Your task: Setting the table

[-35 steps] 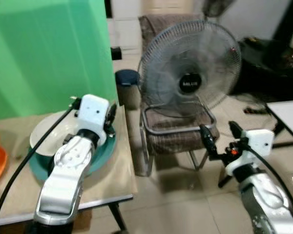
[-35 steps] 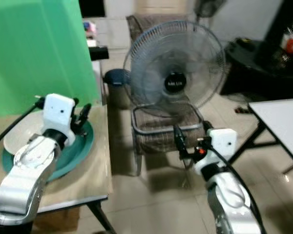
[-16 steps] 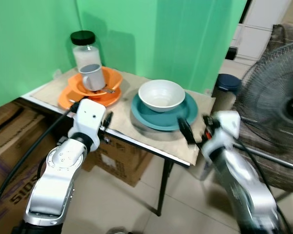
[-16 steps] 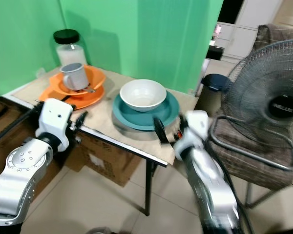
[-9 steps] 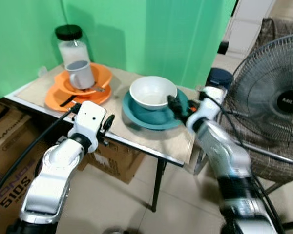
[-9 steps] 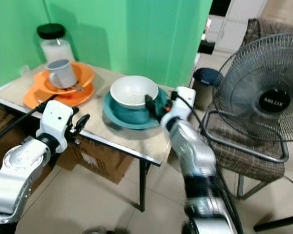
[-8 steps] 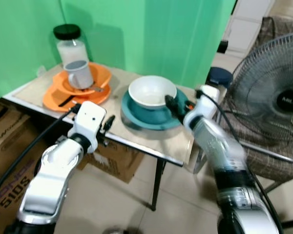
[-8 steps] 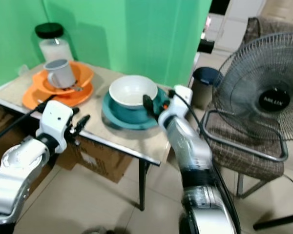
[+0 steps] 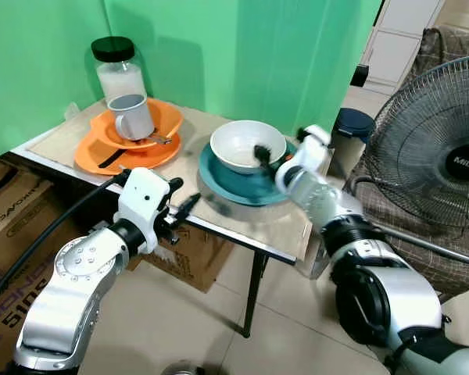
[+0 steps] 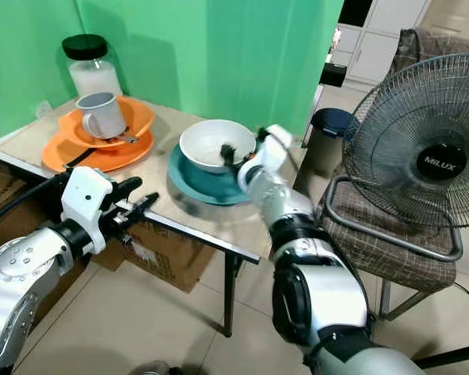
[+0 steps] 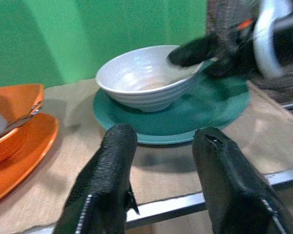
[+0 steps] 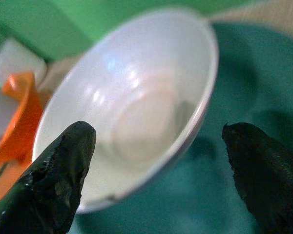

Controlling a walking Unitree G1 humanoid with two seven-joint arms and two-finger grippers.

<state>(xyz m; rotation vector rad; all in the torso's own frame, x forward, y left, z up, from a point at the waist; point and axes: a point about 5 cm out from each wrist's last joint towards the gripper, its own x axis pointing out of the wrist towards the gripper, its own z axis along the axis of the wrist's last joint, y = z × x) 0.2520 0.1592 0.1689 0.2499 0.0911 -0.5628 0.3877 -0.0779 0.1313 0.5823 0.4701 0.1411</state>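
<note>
A white bowl (image 9: 242,141) sits in a teal plate (image 9: 233,186) near the right end of a small table (image 9: 219,223). My right gripper (image 9: 266,158) is open at the bowl's right rim. In the right wrist view its two fingertips (image 12: 58,180) stand wide apart with the bowl (image 12: 136,126) between and beyond them, the plate (image 12: 224,97) under it. My left gripper (image 9: 184,209) hangs open just before the table's front edge, level with the plate (image 11: 185,112). A grey mug (image 9: 130,115) stands in an orange bowl on an orange plate (image 9: 94,155) at the left.
A glass jar with a black lid (image 9: 117,70) stands behind the mug against a green backdrop. A standing fan (image 9: 445,156) and a chair (image 9: 422,234) are right of the table, a dark bin (image 9: 352,125) behind it, cardboard boxes (image 9: 16,226) underneath.
The view has swung from the fan round to the table. My right gripper has reached forward to the bowl's rim. The left gripper has come a little closer to the table's edge.
</note>
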